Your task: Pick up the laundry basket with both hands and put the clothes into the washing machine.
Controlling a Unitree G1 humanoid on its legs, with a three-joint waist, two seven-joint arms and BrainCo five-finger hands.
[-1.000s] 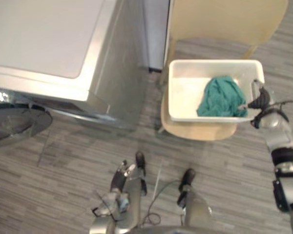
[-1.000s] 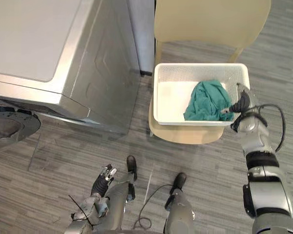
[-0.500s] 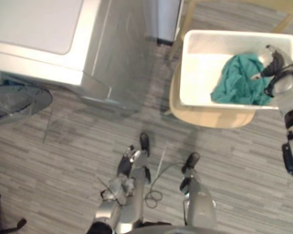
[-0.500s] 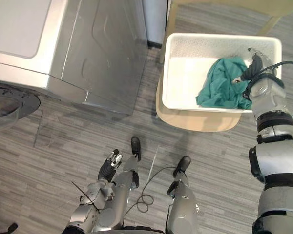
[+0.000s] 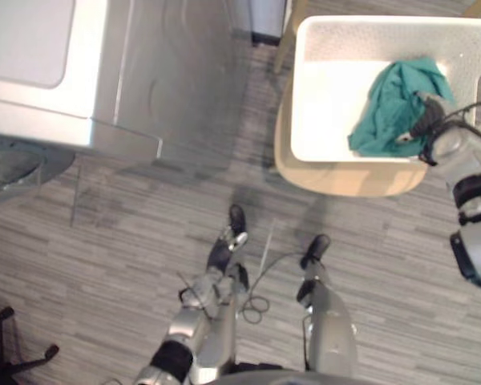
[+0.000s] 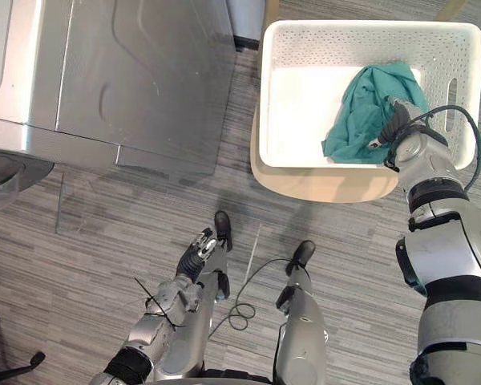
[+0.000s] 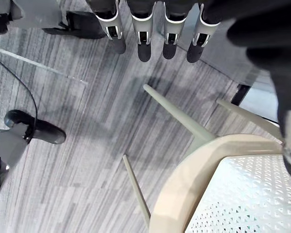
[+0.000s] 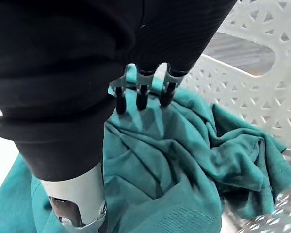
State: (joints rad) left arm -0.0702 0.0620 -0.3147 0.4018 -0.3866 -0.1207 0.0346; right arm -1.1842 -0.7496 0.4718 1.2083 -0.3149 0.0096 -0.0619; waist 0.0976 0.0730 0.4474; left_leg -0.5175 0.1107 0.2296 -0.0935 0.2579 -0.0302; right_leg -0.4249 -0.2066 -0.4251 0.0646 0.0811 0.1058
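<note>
You're working in bright, even room light that comes from overhead. The washing machine's (image 5: 104,72) top glares near white at the upper left of the left eye view, and its side panel carries a soft sheen. It lays a faint shadow on the grey floor (image 5: 104,257) along its base. The laundry basket's (image 6: 361,36) inside is close to blown out, and the floor beside the chair (image 5: 345,180) is darker. In the left wrist view the chair legs (image 7: 179,114) throw soft-edged shadows. In the right wrist view the teal cloth (image 8: 184,160) shows gentle shading in its folds.
</note>
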